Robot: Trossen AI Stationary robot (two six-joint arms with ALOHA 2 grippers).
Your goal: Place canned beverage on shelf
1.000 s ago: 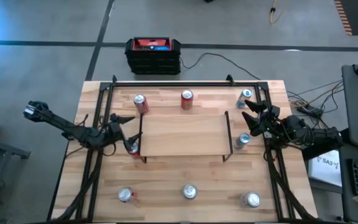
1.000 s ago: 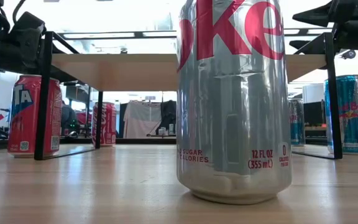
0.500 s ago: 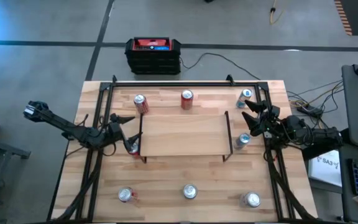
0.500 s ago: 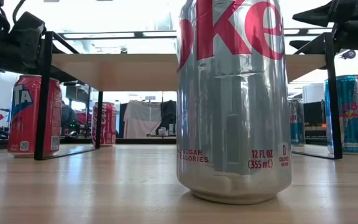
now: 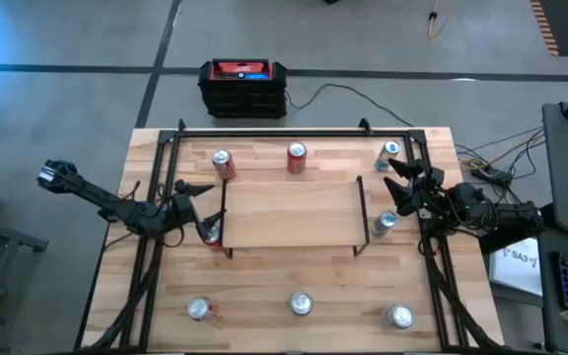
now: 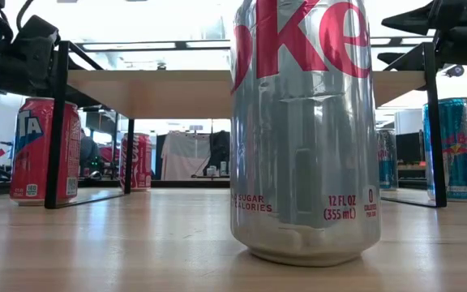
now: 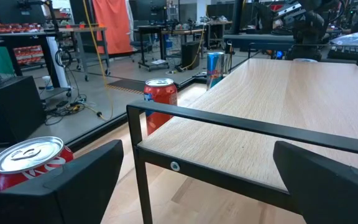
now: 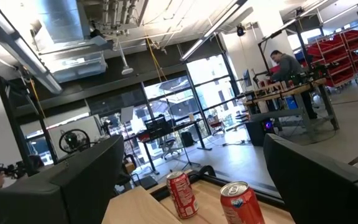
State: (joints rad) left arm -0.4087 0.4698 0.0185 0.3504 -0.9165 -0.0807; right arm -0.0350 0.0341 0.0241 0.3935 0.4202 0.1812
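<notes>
Beside left hand [image 5: 197, 205], red can [image 5: 212, 232]; shelf [image 5: 294, 212] adjacent.

Eight cans stand on the table [image 5: 264, 296]. Three run along the far edge: a red can [image 5: 223, 164], another red can [image 5: 297, 157] and a blue-topped can [image 5: 390, 152] near the far right corner. Three run along the near edge: a red-marked can [image 5: 199, 310], a silver can [image 5: 301, 304] and a second silver can [image 5: 398, 317]. One red can [image 5: 212, 233] sits at the shelf's left end and one blue can [image 5: 386, 223] at its right end. There is one shelf [image 5: 294, 213], two arms with two grippers, and one black-and-red box [image 5: 243, 87] on the floor beyond the far edge.
</notes>
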